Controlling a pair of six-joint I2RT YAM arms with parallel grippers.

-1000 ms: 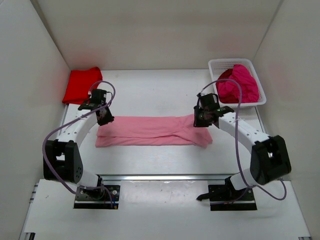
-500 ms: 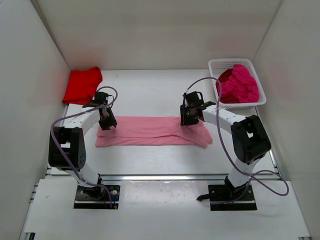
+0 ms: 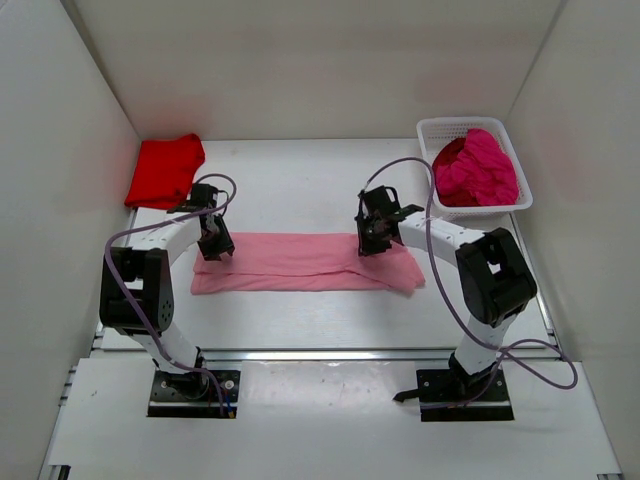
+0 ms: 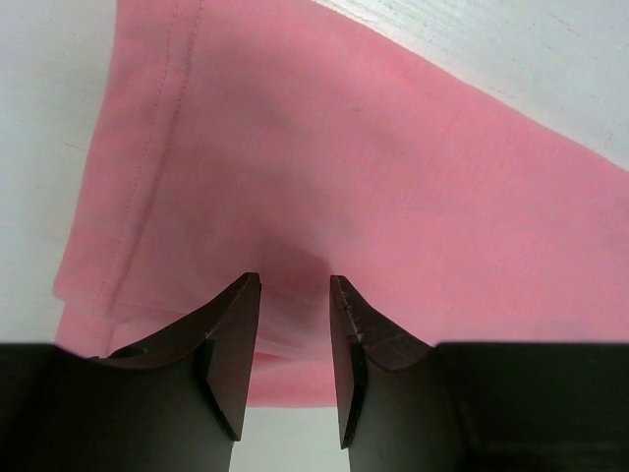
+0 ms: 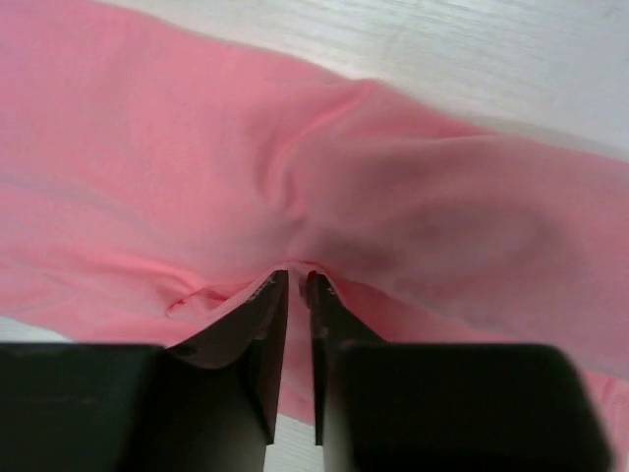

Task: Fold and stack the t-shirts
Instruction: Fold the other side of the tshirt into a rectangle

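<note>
Top external view showed the light pink t-shirt (image 3: 300, 262) lying as a long, flat band across the middle of the white table (image 3: 290, 180), its right end bunched into a looser fold. Its cloth looked soft and matte, and the left wrist view showed a hem with two rows of stitching running along its left edge. The left gripper (image 3: 217, 250) rested on the shirt's left end, fingers apart and released, with cloth showing in the gap. The right gripper (image 3: 370, 243) sat near the right end, fingers almost together, pinching a small pucker of pink cloth. A bright red t-shirt (image 3: 165, 170) lay folded in the far left corner, and magenta t-shirts (image 3: 480, 168) were heaped in the white basket (image 3: 430, 128) at far right.
</note>
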